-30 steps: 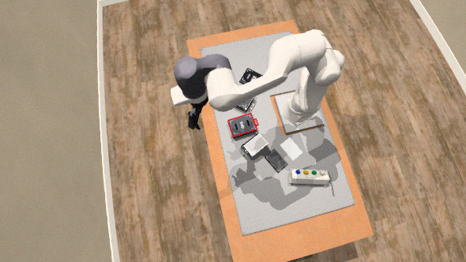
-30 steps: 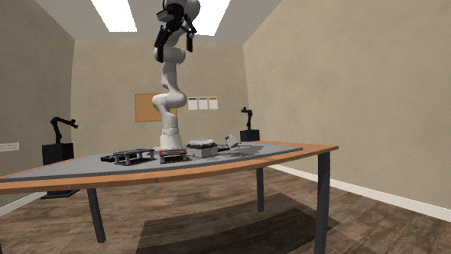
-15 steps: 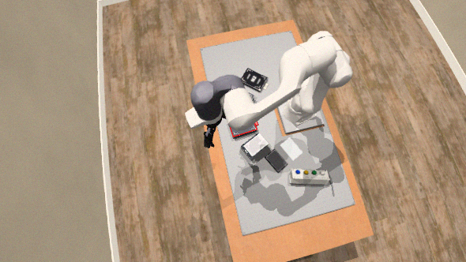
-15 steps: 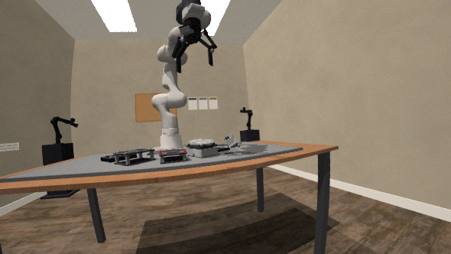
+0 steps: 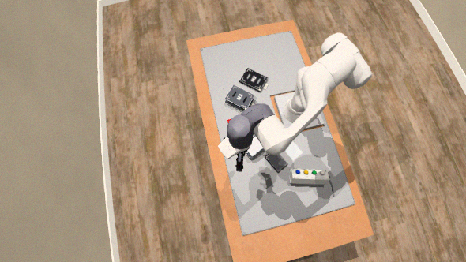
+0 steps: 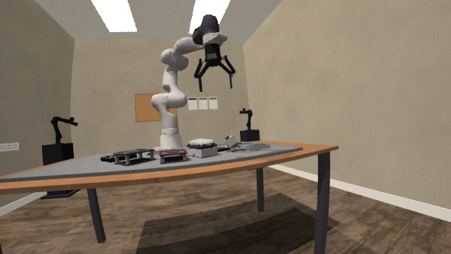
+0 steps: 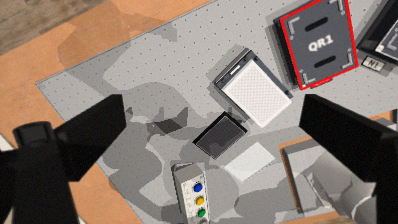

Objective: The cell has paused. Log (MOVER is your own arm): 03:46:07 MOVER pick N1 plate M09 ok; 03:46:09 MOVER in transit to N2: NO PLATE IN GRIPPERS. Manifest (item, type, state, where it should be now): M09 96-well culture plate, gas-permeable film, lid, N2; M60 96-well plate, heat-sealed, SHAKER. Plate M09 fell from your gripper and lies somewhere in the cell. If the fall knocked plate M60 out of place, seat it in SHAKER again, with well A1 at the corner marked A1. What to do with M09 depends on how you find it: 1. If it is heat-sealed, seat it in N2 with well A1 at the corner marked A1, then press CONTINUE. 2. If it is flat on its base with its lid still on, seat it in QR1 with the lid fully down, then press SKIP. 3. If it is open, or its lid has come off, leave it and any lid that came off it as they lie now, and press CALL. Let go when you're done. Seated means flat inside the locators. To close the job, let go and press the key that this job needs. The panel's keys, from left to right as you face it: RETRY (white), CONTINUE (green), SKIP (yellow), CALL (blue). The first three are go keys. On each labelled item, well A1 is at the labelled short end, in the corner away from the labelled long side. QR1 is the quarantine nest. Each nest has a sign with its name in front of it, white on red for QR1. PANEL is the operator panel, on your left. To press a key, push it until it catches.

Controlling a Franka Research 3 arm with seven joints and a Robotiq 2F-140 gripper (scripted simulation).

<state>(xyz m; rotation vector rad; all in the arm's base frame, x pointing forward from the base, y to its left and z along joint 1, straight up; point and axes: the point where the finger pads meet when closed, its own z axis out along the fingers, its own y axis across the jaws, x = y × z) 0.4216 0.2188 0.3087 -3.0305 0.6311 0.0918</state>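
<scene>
My gripper is open and empty, high above the table. In the wrist view its two fingers frame the mat far below. A dark rectangular plate lies flat on the grey mat, outside any nest. A pale flat lid-like sheet lies apart from it, beside it on the mat. A white well plate sits on a dark base, the shaker. The red-bordered QR1 nest is empty. The panel shows its blue, yellow and green keys. The dark plate also shows in the overhead view.
Two dark nests, N1 and N2, stand at the far end of the mat. My arm hides QR1 and most of the shaker in the overhead view. The panel stands near the arm's base side.
</scene>
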